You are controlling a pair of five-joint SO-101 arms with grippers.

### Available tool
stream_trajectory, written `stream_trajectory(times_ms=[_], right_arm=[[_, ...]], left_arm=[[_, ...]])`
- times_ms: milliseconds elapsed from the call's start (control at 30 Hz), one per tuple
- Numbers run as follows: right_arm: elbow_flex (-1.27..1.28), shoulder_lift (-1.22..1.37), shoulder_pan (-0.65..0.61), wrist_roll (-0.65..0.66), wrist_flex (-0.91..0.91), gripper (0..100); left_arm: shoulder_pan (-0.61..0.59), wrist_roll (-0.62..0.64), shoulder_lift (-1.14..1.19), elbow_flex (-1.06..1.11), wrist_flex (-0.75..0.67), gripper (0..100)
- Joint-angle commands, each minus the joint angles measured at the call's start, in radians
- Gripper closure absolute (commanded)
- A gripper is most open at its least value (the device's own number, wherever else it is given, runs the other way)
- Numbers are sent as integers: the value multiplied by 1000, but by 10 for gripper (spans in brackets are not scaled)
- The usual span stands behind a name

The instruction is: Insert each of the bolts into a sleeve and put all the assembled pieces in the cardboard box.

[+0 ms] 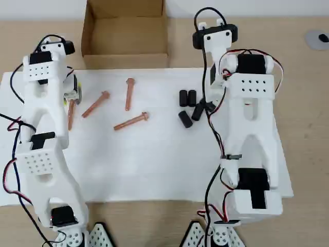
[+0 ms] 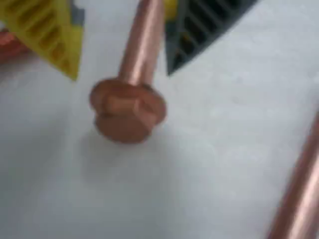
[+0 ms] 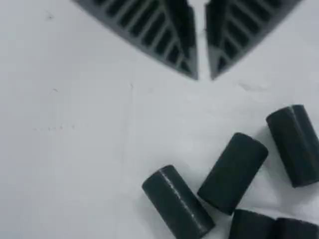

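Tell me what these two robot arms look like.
The left arm and right arm are white plastic shells with perforated panels, black motor blocks at the joints and red and black cables. The left gripper has one yellow ribbed finger and one dark grey; the right gripper has both dark grey.
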Motion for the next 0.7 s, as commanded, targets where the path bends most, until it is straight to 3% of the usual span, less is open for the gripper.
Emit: stream_trajectory(times_ms=[0,533,667], right_arm=[[1,-4,-8,-2,-14,986],[1,-4,-8,0,-14,986],[1,-4,-8,0,-9,987]], left_arm=[[-6,3,-12,23,-37,868],[-8,2,-12,239,-198,872],[-8,-2,-12,241,-196,972]])
